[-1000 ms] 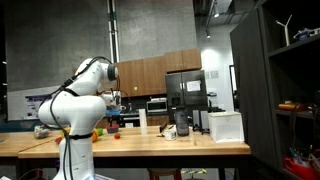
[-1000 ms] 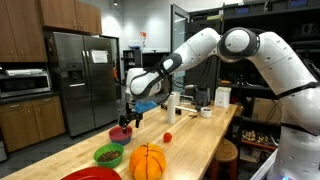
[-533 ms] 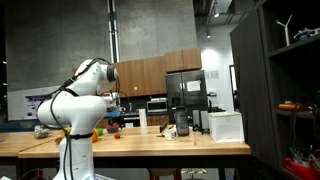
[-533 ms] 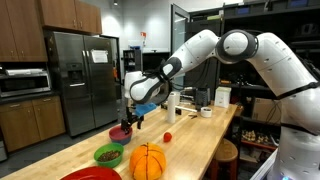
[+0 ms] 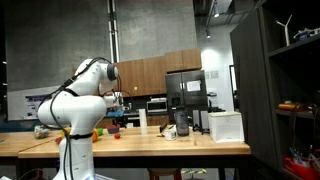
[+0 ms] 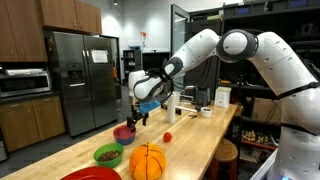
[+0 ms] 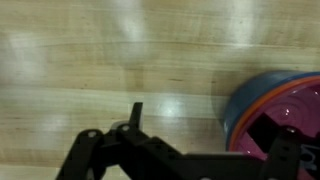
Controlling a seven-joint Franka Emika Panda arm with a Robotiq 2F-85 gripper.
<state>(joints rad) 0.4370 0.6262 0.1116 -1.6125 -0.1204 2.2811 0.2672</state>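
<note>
Now that the gripper (image 6: pixel 137 116) has been moved right, with one finger still in the bowl (image 6: pixel 124 132), its jaws are seen spread and empty, so nothing is judged carried away.

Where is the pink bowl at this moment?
In an exterior view the pink bowl stands on the counter, between the gripper and the green bowl. The wrist view shows it at the right edge.

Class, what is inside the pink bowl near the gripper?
The pink bowl shows a bare pink inside in the wrist view; a dark finger of the gripper covers its lower part.
</note>
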